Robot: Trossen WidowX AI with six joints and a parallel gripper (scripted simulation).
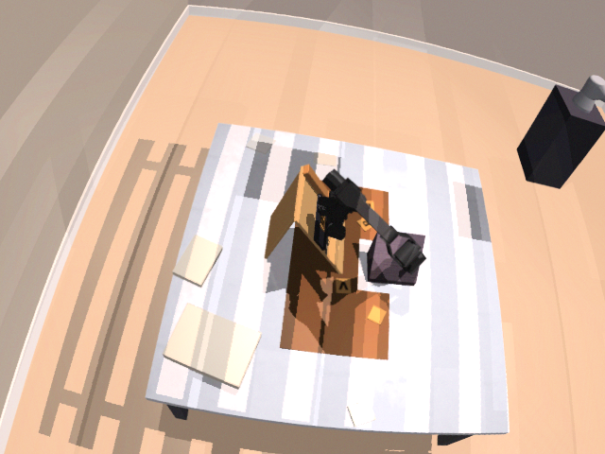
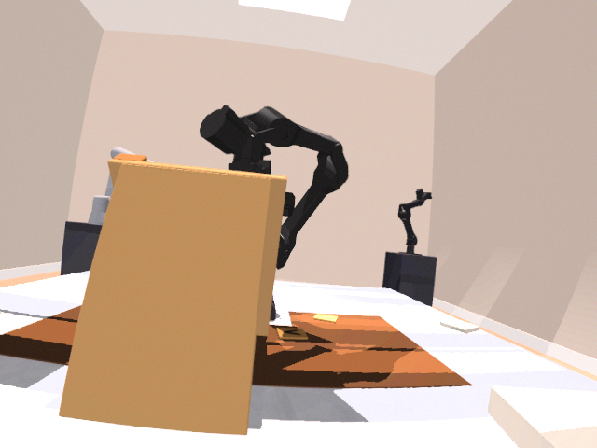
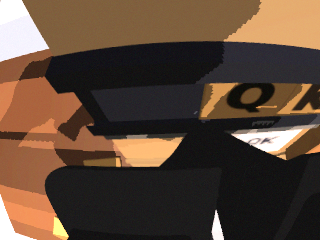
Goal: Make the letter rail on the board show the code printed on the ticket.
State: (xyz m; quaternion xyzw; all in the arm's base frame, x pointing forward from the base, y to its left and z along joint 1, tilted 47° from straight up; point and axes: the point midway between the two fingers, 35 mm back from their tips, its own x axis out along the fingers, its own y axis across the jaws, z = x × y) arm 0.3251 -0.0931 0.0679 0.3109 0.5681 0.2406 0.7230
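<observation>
The board [image 1: 283, 224] [image 2: 178, 289] [image 3: 125, 25] stands tilted, with the dark letter rail [image 1: 319, 239] [image 3: 145, 105] across its front. In the wrist view a Q tile [image 3: 252, 97] and a partly cut-off K-like tile [image 3: 311, 100] sit in the rail's right part; its left part shows no tile. The ticket [image 3: 270, 142] below is partly covered; QK is readable. My gripper [image 3: 200, 133] is shut and empty, just in front of the rail below the Q tile. The board hides the fingertips in the exterior view. A tile marked like Λ [image 1: 343, 286] [image 2: 291, 332] lies flat.
A blank-looking tile [image 1: 376, 314] [image 2: 326, 318] lies on the brown mat [image 1: 302, 337] [image 2: 409, 373]. Another letter tile [image 1: 364, 224] lies near the arm, with one partly hidden beyond it. Pale slabs [image 1: 198, 259] [image 1: 212, 344] lie on the counter's left side.
</observation>
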